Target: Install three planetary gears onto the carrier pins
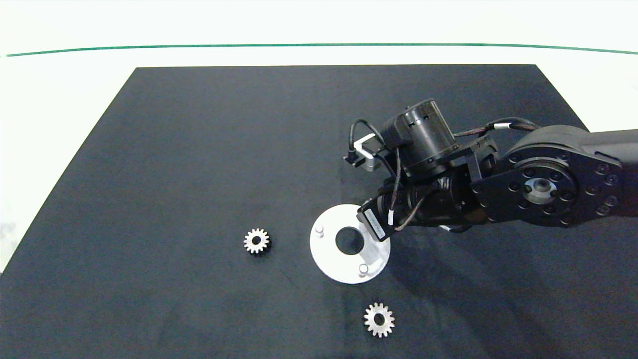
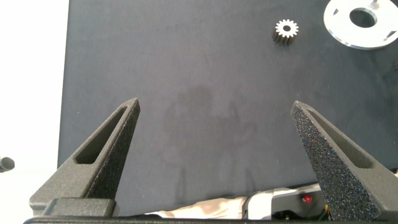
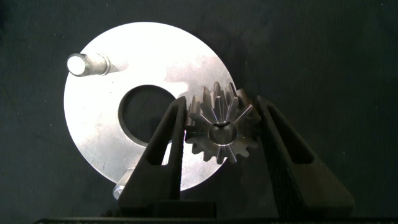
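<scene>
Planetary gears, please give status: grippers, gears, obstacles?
Right gripper shut on one gear over the white disc. Left gripper open, off to the side. Two gears on the mat. Nothing blocking.

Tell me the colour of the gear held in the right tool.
Silver-grey metal gear, clearest in the right wrist view.

From my head camera the room is bright, and the white table point(image 1: 60, 99) around the dark mat point(image 1: 199, 174) glows so hard it looks washed out. The right arm point(image 1: 548, 174) drops a soft shadow on the mat below it, and the green line point(image 1: 319, 46) at the far edge bends like a bow. In my right wrist camera the white disc point(image 3: 112, 143) shines with glare.
</scene>
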`<state>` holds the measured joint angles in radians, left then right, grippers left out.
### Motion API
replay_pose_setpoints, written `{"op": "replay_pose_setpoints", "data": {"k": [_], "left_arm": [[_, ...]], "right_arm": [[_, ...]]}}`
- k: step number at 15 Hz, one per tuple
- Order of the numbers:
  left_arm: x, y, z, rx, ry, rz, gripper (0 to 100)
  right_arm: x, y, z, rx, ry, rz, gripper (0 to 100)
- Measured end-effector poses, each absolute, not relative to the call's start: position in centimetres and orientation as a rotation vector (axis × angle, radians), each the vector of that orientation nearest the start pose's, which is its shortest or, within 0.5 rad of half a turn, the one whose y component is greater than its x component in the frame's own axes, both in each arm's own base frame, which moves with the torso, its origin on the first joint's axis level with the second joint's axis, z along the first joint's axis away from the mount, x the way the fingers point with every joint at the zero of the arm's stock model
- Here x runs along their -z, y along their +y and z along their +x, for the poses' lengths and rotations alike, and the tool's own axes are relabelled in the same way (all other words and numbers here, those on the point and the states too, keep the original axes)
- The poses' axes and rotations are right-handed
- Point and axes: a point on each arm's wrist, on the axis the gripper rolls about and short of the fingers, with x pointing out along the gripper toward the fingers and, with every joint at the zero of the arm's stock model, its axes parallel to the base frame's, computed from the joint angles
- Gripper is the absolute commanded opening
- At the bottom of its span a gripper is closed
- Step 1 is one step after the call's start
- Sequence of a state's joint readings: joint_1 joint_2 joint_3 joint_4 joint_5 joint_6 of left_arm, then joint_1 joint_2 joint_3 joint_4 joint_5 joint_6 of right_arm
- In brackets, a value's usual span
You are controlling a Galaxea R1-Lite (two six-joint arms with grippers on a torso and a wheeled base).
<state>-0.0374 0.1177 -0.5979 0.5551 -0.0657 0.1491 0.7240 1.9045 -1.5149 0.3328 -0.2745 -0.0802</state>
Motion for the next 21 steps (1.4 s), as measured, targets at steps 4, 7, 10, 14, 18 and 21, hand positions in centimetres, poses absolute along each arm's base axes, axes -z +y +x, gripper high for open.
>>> {"op": "replay_pose_setpoints", "data": {"k": [4,7,10,14,18,21], "left_arm": [[-17.6,0.1,-7.6,0.109,0.065,0.148,100],[-17.6,0.1,-7.6,0.109,0.064,0.148,100],[-17.7,0.1,-7.7,0.109,0.059,0.148,100],[-17.8,0.2,-7.8,0.108,0.052,0.148,100],[-17.8,0.1,-7.8,0.107,0.051,0.149,100],[-17.9,0.1,-7.8,0.105,0.049,0.148,100]], "right_arm": [[-22.0,23.6,27.9,-0.449,0.625,-0.414,100],[-21.9,23.6,28.0,-0.443,0.627,-0.402,100],[-21.9,23.6,28.0,-0.442,0.628,-0.400,100],[-22.2,23.5,26.7,-0.462,0.630,-0.410,100],[-22.1,21.6,19.5,-0.531,0.641,-0.490,100],[-19.8,19.4,14.4,-0.580,0.636,-0.562,100]]}}
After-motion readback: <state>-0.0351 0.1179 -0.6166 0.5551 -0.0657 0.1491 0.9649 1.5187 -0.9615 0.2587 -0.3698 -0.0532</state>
